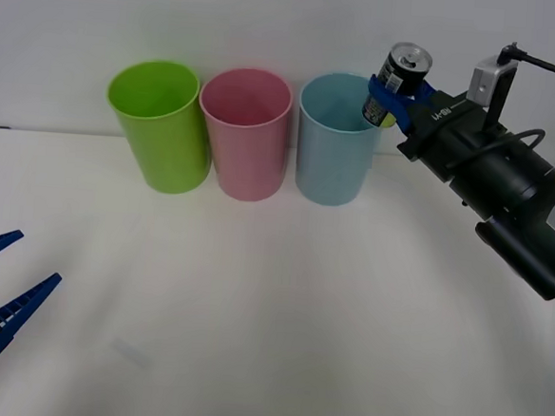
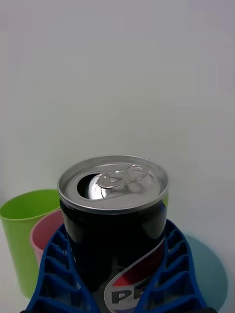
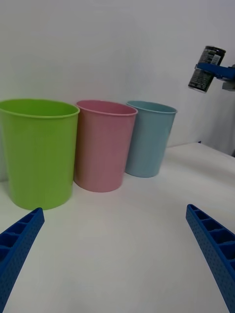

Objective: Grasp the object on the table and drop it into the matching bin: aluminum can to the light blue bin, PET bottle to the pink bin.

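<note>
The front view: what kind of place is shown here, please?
Probably a robot test bench for sorting waste: a plain white table against a bare wall, three plastic bins in a row (green, pink, light blue), and the right hand holding a can.

Lab-type setup: bare white table [image 1: 270,312], blank wall (no furnishings).

Glossy metal can [image 2: 113,215], ribbed plastic fingers [image 2: 54,274], matt white table [image 1: 270,312]
</note>
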You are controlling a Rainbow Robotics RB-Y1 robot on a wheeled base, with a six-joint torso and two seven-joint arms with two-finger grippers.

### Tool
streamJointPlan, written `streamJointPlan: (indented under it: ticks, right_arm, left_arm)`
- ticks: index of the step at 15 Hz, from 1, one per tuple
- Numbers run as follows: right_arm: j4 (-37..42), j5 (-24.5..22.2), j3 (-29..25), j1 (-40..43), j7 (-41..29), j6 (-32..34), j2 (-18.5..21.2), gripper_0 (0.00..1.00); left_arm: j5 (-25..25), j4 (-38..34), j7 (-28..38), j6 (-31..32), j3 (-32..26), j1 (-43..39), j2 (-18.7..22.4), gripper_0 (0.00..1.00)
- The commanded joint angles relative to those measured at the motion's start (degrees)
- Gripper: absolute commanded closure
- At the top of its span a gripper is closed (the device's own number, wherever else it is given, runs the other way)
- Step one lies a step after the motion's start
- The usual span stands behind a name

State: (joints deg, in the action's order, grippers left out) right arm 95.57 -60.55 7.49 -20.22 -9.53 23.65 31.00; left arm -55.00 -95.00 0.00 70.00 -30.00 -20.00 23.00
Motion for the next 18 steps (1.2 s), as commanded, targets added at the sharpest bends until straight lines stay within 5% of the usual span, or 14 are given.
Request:
streamJointPlan:
  ticks: [1, 13, 18]
  right_arm:
    - [-6.4, -1.5, 0.4, -5.0, -0.2, 0.0, -1.3, 1.00]
    - [-28.1, -16.1, -4.7, -21.2, 0.6, -3.0, -15.1, 1.00]
    - [-31.1, -17.5, -5.1, -23.2, 1.3, -5.8, -16.9, 1.00]
  left_arm:
    - [0.0, 0.0, 0.0, 0.0, 0.0, 0.0, 0.0, 0.00]
    - [0.0, 0.0, 0.0, 0.0, 0.0, 0.0, 0.0, 0.00]
    - [0.0, 0.0, 0.0, 0.0, 0.0, 0.0, 0.0, 0.00]
